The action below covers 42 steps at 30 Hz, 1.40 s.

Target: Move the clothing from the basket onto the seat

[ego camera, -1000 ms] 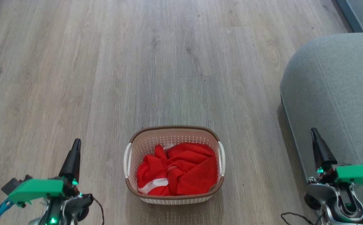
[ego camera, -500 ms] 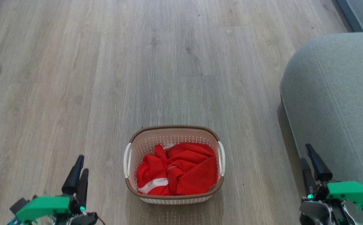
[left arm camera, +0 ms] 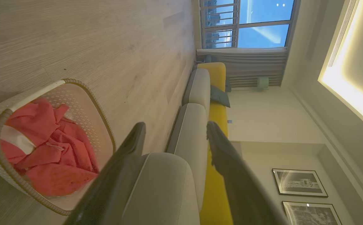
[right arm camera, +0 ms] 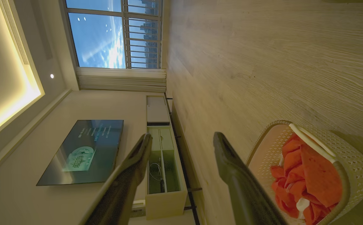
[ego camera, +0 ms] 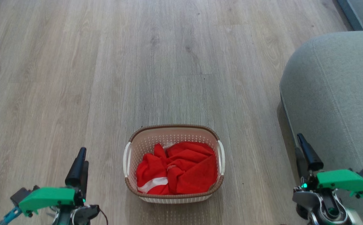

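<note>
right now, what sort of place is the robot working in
Most likely a home living room: a long sofa, a flat television mounted on the wall above a low cabinet, and a big curtained window over wood-plank flooring.

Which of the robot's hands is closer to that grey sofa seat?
The right. The right hand is just beside the edge of the grey sofa seat; the left hand is far off, on the other side of the laundry basket.
</note>
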Tool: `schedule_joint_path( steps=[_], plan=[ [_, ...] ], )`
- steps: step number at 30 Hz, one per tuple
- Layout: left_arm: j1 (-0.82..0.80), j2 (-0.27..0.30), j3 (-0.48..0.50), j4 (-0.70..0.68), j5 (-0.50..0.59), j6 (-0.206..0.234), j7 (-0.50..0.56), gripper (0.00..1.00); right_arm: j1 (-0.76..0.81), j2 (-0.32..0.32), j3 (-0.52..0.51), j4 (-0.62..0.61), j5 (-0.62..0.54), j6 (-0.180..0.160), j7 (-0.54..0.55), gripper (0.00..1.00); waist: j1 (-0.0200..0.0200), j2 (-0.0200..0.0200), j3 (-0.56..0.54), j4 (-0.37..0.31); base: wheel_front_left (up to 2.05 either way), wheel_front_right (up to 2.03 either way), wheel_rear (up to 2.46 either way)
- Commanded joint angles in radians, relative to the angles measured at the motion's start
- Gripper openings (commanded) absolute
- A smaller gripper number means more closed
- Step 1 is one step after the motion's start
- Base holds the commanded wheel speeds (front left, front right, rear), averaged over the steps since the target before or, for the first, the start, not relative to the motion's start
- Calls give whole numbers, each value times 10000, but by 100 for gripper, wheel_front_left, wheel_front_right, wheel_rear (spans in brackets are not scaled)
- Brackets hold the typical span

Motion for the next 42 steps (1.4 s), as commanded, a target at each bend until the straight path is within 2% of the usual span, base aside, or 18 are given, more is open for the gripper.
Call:
schedule_joint_path(
  steps=[1,12,23,42],
  plan=[
    [-621,223,72,-235,225,-3,-114,100,-679,-236,140,-229,-190,0,-126,100,-1,0,6,-1,0,0,0],
    [-919,286,217,-336,2242,-5,-437,100,-1155,-304,338,-63,-1657,0,-455,100,-1,0,52,-29,0,0,0],
    [-1173,251,387,-381,4310,-7,-760,100,-1499,-327,557,-85,-3820,0,-781,100,-1,0,104,-43,0,0,0],
    [-1606,289,421,-437,6643,-10,-1286,100,-2097,-409,1244,65,-6052,0,-1313,100,-1,0,204,-99,0,0,0]
  ],
)
